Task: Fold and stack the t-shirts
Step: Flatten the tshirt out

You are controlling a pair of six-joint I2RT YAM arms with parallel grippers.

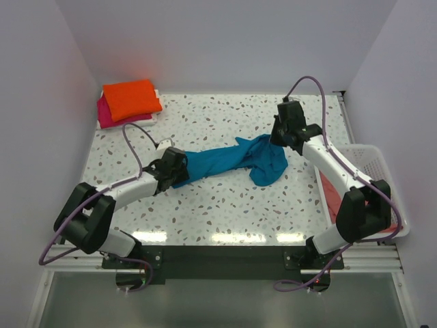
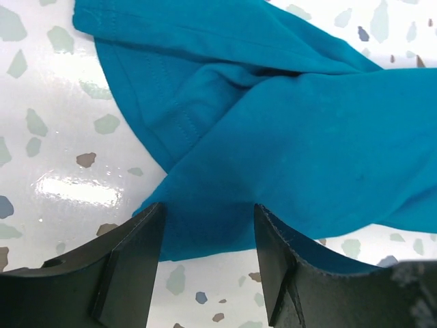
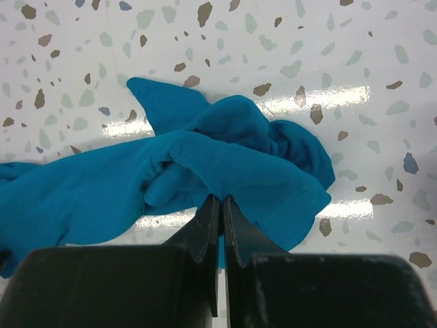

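A teal blue t-shirt (image 1: 225, 160) lies crumpled and stretched in a band across the middle of the table. My left gripper (image 1: 180, 167) is open at its left end; in the left wrist view (image 2: 208, 219) the fingers straddle the shirt's edge (image 2: 307, 123). My right gripper (image 1: 276, 140) is shut on a fold at the shirt's right end, seen in the right wrist view (image 3: 220, 199) pinching the cloth (image 3: 225, 164). A folded orange t-shirt (image 1: 130, 99) lies on a magenta t-shirt (image 1: 104, 115) at the far left corner. A salmon pink t-shirt (image 1: 330, 191) lies in the basket.
A white mesh basket (image 1: 379, 164) stands at the table's right edge, beside my right arm. White walls close the table at the left, back and right. The speckled tabletop (image 1: 225, 205) shows in front of the teal shirt.
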